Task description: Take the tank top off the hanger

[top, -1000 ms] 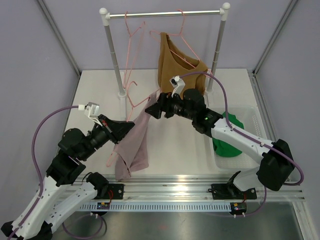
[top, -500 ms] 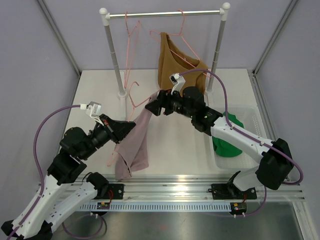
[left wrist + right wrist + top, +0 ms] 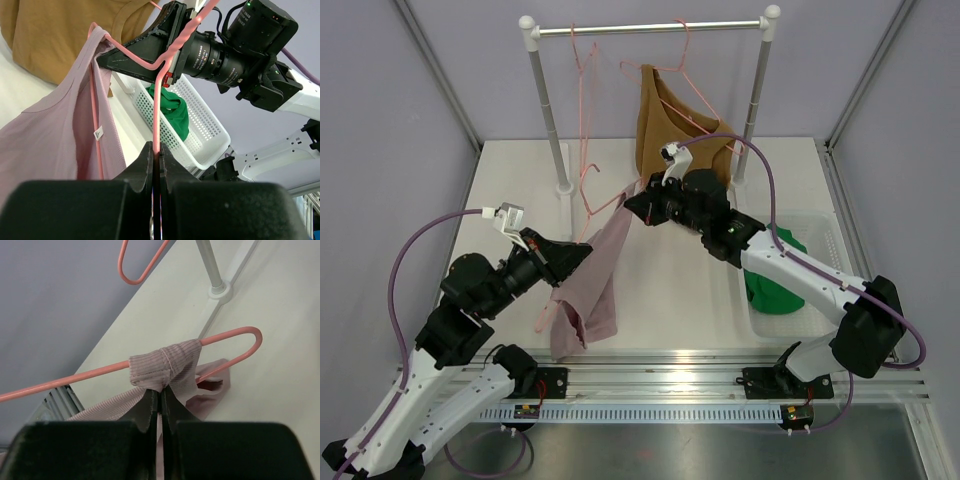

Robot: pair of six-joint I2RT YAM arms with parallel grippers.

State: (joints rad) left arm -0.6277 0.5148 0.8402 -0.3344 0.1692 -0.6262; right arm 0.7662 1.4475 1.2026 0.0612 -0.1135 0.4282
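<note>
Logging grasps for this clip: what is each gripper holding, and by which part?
Left gripper: pink hanger, by its wire. Right gripper: tank top, by its shoulder strap.

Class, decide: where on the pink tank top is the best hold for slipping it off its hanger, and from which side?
Pinch the strap from beneath, where it bunches over the hanger: a narrow fold beside the wire's rounded end, so it should slide off there.

Ribbed matt cloth tank top [image 3: 165, 365] on a smooth glossy hanger [image 3: 227, 335] (coated wire).

Right gripper [image 3: 160, 391] now tight on strap [image 3: 165, 364]
</note>
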